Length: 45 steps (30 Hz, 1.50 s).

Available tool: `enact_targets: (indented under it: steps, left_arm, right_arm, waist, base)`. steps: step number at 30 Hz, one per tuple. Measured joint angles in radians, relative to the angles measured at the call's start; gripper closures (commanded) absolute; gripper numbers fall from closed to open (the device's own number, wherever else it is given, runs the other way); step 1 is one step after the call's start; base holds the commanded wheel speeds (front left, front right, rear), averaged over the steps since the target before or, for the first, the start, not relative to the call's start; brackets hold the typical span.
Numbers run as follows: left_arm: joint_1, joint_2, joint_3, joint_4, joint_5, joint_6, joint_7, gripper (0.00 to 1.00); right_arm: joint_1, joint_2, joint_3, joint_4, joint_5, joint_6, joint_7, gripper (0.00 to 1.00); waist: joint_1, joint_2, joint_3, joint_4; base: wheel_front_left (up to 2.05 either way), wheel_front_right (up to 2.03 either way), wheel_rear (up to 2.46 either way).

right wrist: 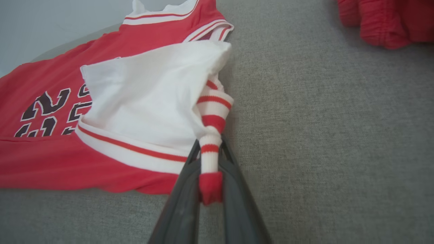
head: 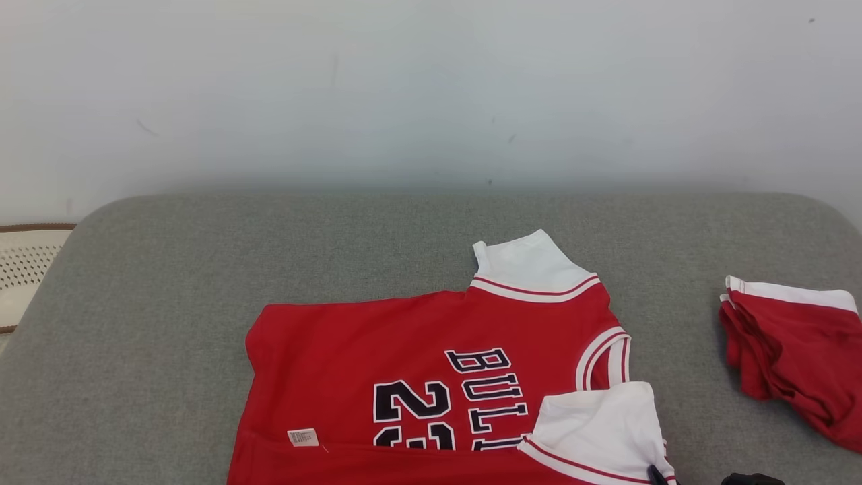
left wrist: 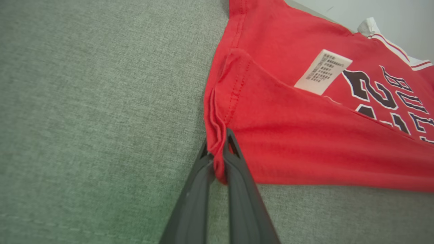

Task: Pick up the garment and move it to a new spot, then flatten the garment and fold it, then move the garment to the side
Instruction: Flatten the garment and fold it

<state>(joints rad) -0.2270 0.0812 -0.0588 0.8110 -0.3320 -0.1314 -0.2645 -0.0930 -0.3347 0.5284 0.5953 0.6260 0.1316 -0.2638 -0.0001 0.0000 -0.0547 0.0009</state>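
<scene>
The garment [head: 417, 350] is a red jersey with white sleeves and dark lettering, lying on the grey padded surface [head: 168, 303]. Its near edge is lifted and folded over the front, showing a white label [left wrist: 322, 73]. My left gripper [left wrist: 217, 144] is shut on the bunched red hem corner [left wrist: 217, 128]. My right gripper [right wrist: 209, 142] is shut on the red-and-white striped trim [right wrist: 212, 135] beside the near white sleeve [right wrist: 145, 101], which lies over the lettering. One dark fingertip [head: 655, 475] of the right gripper pokes in at the head view's bottom edge.
A second red garment [head: 794, 350] with a white band lies bunched at the right, apart from the jersey. A pale wall [head: 431, 87] rises behind the surface. At the far left is a white perforated object [head: 27, 269] with a brown rim.
</scene>
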Motion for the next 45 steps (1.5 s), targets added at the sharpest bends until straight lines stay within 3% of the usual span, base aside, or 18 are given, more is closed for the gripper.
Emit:
enact_targets:
  steps: [1, 2, 3, 4, 5, 14, 22, 32, 35, 45]
  left_arm:
    - [0.000, -0.001, 0.001, 0.002, 0.000, 0.000, 0.000, 1.00]
    - [-0.001, -0.003, 0.001, 0.003, 0.000, 0.000, 0.000, 1.00]
    - [-0.001, -0.005, 0.004, 0.003, 0.000, 0.000, 0.000, 0.57]
    - [-0.002, -0.006, 0.010, 0.004, 0.002, 0.000, 0.000, 0.02]
    - [-0.003, -0.006, 0.016, 0.004, 0.007, 0.001, 0.000, 0.00]
    - [-0.025, -0.010, 0.075, -0.134, 0.074, 0.003, 0.000, 0.00]
    - [-0.191, 0.011, 0.037, -0.136, 0.073, 0.001, 0.000, 0.00]
    - [-0.487, 0.114, -0.157, 0.040, -0.024, 0.001, 0.001, 0.00]
    - [-0.548, 0.135, -0.251, 0.072, -0.112, 0.001, 0.038, 0.00]
    - [-0.669, 0.290, -0.557, 0.022, -0.404, 0.001, 0.241, 0.00]
  right_arm:
    - [0.000, 0.000, 0.002, 0.002, 0.003, 0.000, 0.000, 0.98]
    - [-0.001, 0.000, 0.003, 0.005, 0.010, 0.000, 0.000, 0.53]
    - [-0.002, 0.001, 0.003, 0.007, 0.013, 0.000, 0.000, 0.00]
    - [-0.004, 0.001, 0.002, 0.009, 0.016, 0.000, 0.000, 0.00]
    - [-0.008, 0.000, -0.006, 0.009, 0.017, 0.000, 0.000, 0.00]
    - [-0.042, -0.011, -0.185, -0.088, -0.087, 0.000, 0.000, 0.00]
    - [-0.153, 0.011, -0.182, -0.173, -0.163, 0.000, 0.000, 0.00]
    - [-0.409, 0.034, -0.094, -0.129, -0.202, 0.000, 0.000, 0.00]
    - [-0.447, 0.045, -0.077, -0.118, -0.204, 0.000, 0.000, 0.00]
    - [-0.470, 0.062, -0.067, -0.094, -0.201, 0.000, 0.000, 0.00]
  waist:
    - [0.0000, 0.0001, 0.002, 0.000]
    - [0.0000, 0.0000, 0.005, -0.001]
    - [0.0000, 0.0001, 0.007, -0.001]
    - [0.0000, 0.0000, 0.010, -0.001]
    - [0.0000, 0.0000, 0.013, -0.001]
    - [0.0000, 0.0000, 0.040, 0.008]
    - [0.0000, 0.0000, 0.092, 0.014]
    - [0.0003, 0.0002, 0.222, -0.011]
    - [0.0003, 0.0002, 0.258, -0.021]
    - [0.0003, 0.0002, 0.313, -0.059]
  base:
    - [0.00, 0.00, 0.00]
    - [0.00, 0.00, 0.00]
    - [0.00, 0.00, 0.00]
    - [0.00, 0.00, 0.00]
    - [0.00, 0.00, 0.00]
    - [0.00, 0.00, 0.00]
    - [0.00, 0.00, 0.00]
    - [0.00, 0.00, 0.00]
    - [0.00, 0.00, 0.00]
    - [0.00, 0.00, 0.00]
